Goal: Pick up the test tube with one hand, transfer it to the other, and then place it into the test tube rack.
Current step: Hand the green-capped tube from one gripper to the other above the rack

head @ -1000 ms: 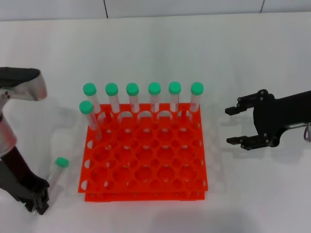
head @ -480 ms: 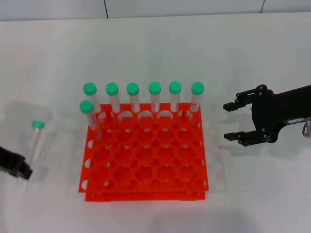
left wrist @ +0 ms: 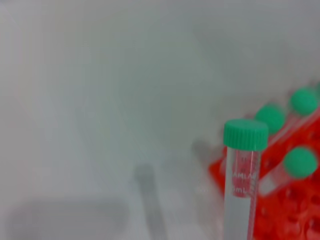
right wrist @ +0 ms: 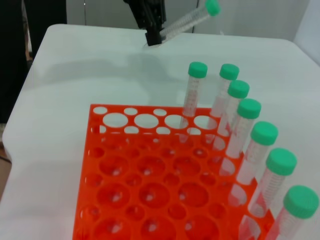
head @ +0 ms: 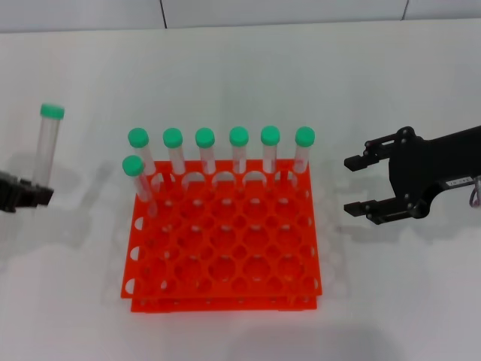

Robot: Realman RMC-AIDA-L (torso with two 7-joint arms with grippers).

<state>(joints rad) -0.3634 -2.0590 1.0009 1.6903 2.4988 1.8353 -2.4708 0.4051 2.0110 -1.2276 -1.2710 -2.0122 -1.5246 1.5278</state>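
Over table (head: 240, 68), left gripper (head: 30, 194) (clamped) holds tube (head: 46, 147).

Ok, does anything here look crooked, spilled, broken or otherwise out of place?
Nothing looks spilled or broken. The test tube rack sits flat with seven capped tubes standing in it. The left gripper holds the test tube up off the table, cap up; the right gripper waits open beside the rack.

Bright, even light; left wrist view blurred.
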